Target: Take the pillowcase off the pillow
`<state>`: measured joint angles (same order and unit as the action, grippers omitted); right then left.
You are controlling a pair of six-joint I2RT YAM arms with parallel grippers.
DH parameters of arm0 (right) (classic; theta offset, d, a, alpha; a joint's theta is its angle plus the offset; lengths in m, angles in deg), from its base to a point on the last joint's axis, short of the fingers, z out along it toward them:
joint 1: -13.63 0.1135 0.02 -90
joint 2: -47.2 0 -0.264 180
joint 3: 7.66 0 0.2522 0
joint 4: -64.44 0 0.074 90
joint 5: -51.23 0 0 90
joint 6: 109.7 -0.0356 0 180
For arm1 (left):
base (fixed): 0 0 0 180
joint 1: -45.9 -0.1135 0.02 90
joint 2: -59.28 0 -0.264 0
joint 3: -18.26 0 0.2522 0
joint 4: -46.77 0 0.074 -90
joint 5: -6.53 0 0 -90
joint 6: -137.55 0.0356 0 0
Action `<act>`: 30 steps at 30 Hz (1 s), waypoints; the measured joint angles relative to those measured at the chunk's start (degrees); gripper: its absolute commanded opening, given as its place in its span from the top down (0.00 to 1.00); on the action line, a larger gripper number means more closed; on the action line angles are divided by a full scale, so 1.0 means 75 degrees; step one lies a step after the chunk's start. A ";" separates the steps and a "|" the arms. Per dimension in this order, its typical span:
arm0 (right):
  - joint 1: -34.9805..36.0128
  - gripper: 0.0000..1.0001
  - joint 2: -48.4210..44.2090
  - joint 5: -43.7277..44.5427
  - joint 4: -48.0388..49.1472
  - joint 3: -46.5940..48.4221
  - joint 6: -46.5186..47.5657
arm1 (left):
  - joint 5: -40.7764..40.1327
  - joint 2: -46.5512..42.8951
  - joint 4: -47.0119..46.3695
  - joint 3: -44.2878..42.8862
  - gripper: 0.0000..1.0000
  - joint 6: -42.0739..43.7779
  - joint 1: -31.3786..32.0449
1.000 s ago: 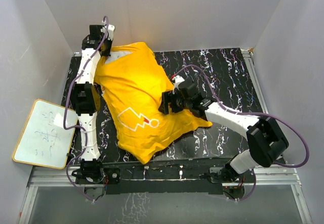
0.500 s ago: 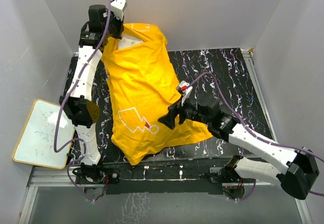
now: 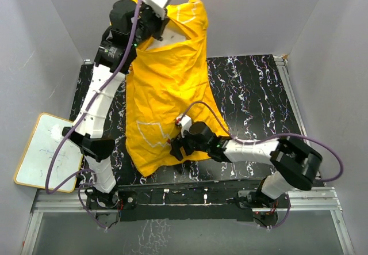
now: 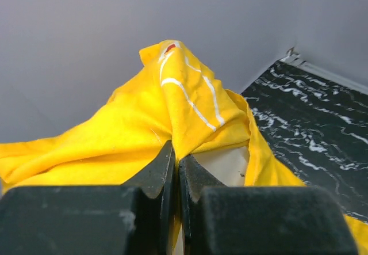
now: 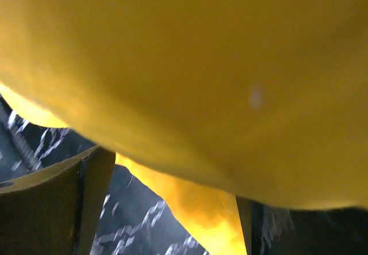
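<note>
The yellow pillowcase [image 3: 167, 88] hangs stretched from high at the back wall down to the table's near left. My left gripper [image 3: 156, 20] is raised high and shut on the case's open edge; in the left wrist view its jaws [image 4: 176, 158] pinch a fold of yellow fabric [image 4: 172, 105]. A bit of the white pillow [image 3: 175, 31] shows inside the opening, and also in the left wrist view [image 4: 227, 166]. My right gripper [image 3: 175, 147] is low against the case's lower end. In the right wrist view its fingers [image 5: 86, 191] stand wide apart with yellow fabric [image 5: 190, 65] bulging over them.
A whiteboard [image 3: 46, 151] leans off the table's left edge. Grey walls close in the back and both sides. The black marbled tabletop [image 3: 253, 88] shows to the right of the case. The right arm's purple cable loops over the near right.
My left arm has lifted the case's open edge much higher toward the back wall, stretching the fabric. My right gripper has slid toward the near left, down the case.
</note>
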<state>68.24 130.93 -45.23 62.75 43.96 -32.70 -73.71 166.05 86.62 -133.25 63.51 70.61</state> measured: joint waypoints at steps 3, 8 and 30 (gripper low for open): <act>0.0009 0.14 0.0889 0.0857 0.0128 0.0825 0.0297 | -0.0259 -0.0204 -0.0073 -0.0035 1.00 0.0166 0.0787; -0.0181 0.13 0.2197 0.1938 0.0647 0.2460 0.0781 | -0.0469 -0.0627 -0.0131 -0.0082 1.00 0.0393 0.1501; -0.1274 0.05 -0.0169 0.1005 0.0755 0.1067 0.1026 | -0.2282 -0.2879 -0.0565 0.3427 1.00 0.1064 0.1580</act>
<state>58.69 129.66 -37.69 68.41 51.96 -25.00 -90.82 144.45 82.37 -107.55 71.49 82.46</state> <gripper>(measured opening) 0.940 0.011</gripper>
